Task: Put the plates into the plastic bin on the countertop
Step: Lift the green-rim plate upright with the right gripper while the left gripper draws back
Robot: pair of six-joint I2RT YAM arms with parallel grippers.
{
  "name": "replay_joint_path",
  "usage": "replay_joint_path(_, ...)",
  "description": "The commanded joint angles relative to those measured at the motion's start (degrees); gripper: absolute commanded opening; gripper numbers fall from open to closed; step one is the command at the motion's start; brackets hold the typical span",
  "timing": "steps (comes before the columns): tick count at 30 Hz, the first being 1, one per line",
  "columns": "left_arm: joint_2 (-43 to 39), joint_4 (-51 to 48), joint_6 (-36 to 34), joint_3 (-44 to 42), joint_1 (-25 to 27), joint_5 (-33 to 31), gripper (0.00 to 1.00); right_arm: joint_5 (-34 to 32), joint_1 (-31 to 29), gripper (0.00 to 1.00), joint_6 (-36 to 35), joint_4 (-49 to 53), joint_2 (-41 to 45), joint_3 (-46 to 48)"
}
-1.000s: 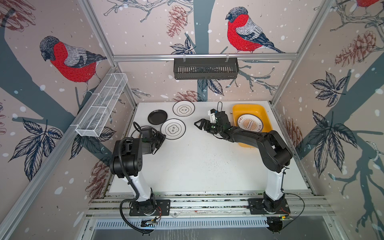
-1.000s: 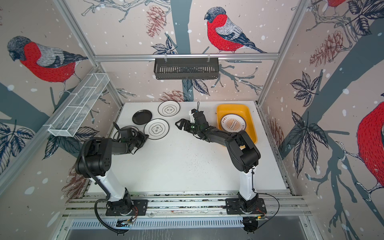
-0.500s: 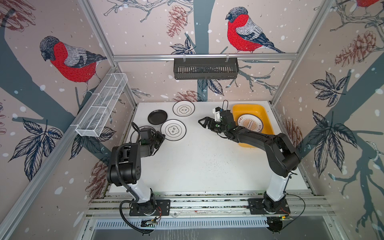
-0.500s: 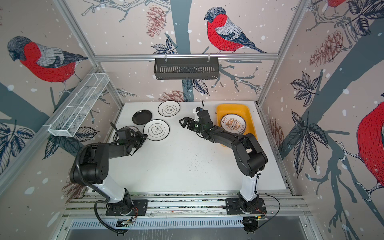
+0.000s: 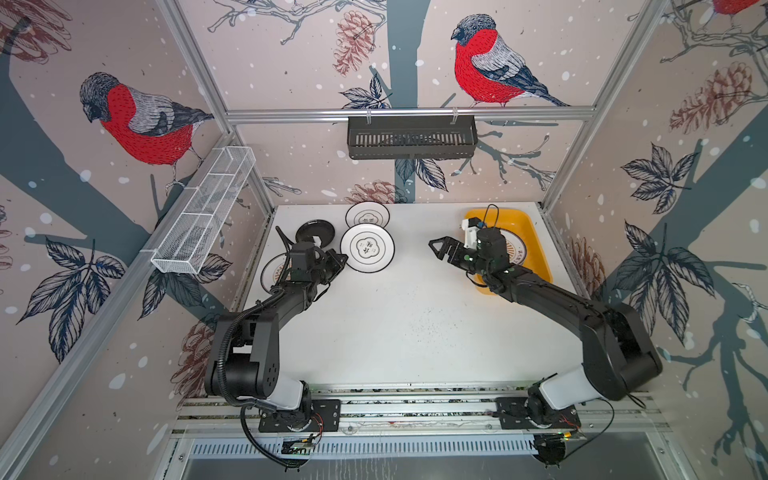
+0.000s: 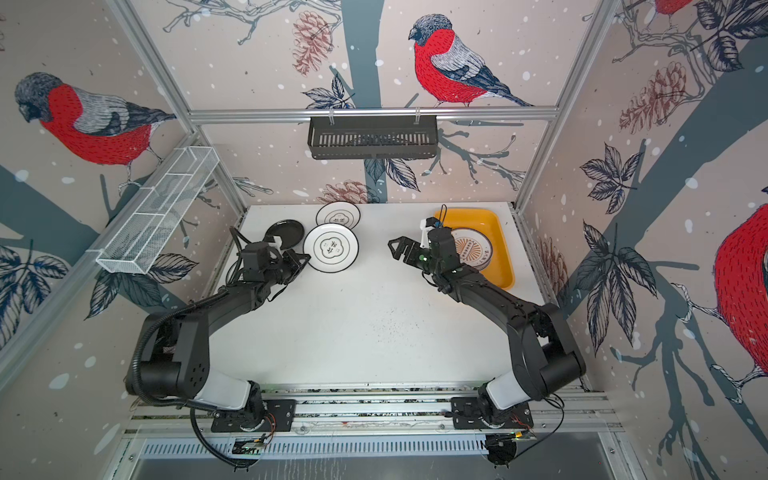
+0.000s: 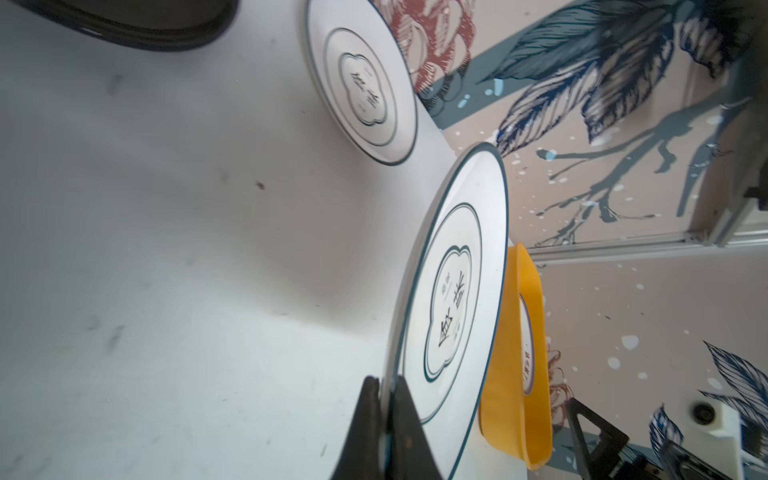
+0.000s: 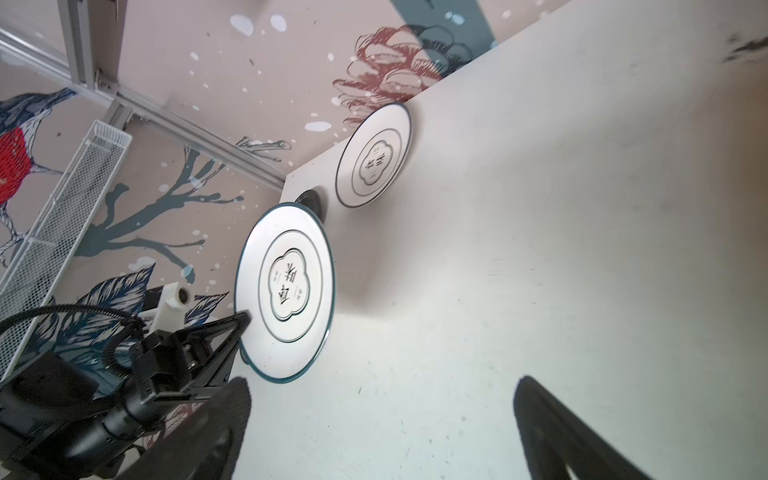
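Note:
My left gripper (image 5: 343, 259) (image 7: 386, 386) is shut on the rim of a white plate with a black quatrefoil emblem (image 5: 367, 248) (image 6: 331, 248) (image 7: 453, 299) (image 8: 286, 291), held tilted above the countertop (image 5: 395, 324). Behind it lie a second such plate (image 5: 367, 215) (image 8: 374, 156) and a small black plate (image 5: 316, 231) (image 7: 137, 25). An orange-centred plate (image 5: 274, 270) shows partly under my left arm. The yellow plastic bin (image 5: 498, 214) (image 6: 500, 249) (image 7: 528, 291) at the back right holds a sunburst plate (image 5: 515, 249). My right gripper (image 5: 436, 249) (image 6: 392, 249) (image 8: 382, 428) hangs open and empty left of the bin.
A black slotted basket (image 5: 411, 137) hangs on the back rail. A white wire mesh rack (image 5: 203, 216) is fixed to the left wall. Aluminium framing edges the countertop along the front.
My left arm has reached forward and raised the emblem plate, carrying it a little to the right. My right gripper has drawn back to the right, toward the bin, still open.

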State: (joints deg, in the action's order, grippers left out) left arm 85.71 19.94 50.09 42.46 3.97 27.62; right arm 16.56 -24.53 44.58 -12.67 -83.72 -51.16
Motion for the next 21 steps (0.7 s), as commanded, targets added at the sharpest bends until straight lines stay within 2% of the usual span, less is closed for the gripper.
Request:
replay_joint_path(1,-0.66,2.02,1.14,2.59,3.17,3.53,0.01,-0.58,0.87,1.0,-1.47,2.0,4.02,2.32)
replay_joint_path(8,2.18,6.05,4.69,7.28,12.69,6.82,0.01,0.49,1.69,0.95,-1.77,2.65,11.4,6.34)
replay_joint_path(13,5.23,13.53,9.39,8.64,18.47,8.83,0.01,-0.29,1.71,0.84,-1.17,3.08,13.49,7.63)
replay_joint_path(19,7.56,14.28,9.77,10.8,21.73,8.78,0.01,-2.98,1.61,0.65,-1.15,5.27,14.49,8.11)
replay_joint_path(21,7.87,14.23,9.68,10.87,22.02,8.79,0.01,-3.81,1.65,0.54,-1.03,5.54,14.85,8.34)
